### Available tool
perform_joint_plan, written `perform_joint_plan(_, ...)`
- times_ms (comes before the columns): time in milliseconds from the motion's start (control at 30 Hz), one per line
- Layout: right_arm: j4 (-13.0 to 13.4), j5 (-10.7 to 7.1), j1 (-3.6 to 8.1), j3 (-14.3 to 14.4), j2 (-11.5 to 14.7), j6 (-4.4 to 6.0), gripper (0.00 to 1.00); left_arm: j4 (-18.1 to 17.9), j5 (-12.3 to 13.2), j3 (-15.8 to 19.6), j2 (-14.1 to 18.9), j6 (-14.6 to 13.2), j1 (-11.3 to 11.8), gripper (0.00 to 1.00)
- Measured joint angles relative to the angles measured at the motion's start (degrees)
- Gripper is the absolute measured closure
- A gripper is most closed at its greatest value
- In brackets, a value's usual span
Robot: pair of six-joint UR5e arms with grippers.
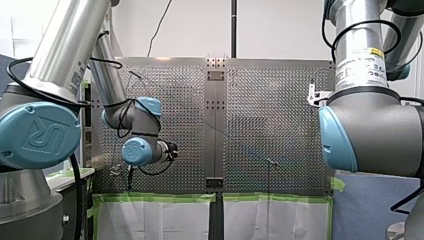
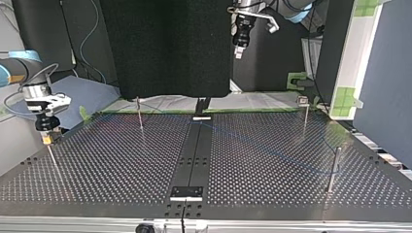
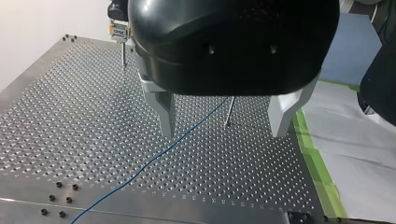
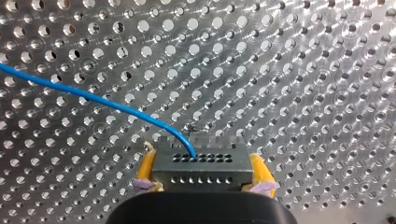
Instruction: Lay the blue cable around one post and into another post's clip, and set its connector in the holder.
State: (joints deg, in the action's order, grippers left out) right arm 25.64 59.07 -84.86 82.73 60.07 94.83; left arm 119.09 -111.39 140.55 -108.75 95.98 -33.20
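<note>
Right fingers point(image 4: 146, 169) tight on the connector point(image 4: 201, 164); left fingers point(image 3: 164, 112) wide apart.

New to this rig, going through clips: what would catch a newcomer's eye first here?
In the right wrist view, my right arm's jaws, yellow-padded, are shut on the grey connector, and the blue cable arcs out of it over the perforated table. In the left wrist view, my left arm's jaws hang open above the cable, with a thin post showing ahead between them.
</note>
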Motion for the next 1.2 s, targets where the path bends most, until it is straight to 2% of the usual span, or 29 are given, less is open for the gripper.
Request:
perform_joint_plan(733,0.2,0.19,-0.16,0.0,-0.1,0.17,1.0,0.3,0.0,0.0,0.0,0.0,0.0,0.0)
perform_joint_plan(1200,0.8,0.09,-0.02,0.0,-0.2,1.11,1.0,0.3,0.0,-0.1,0.0,0.0,0.0,0.0)
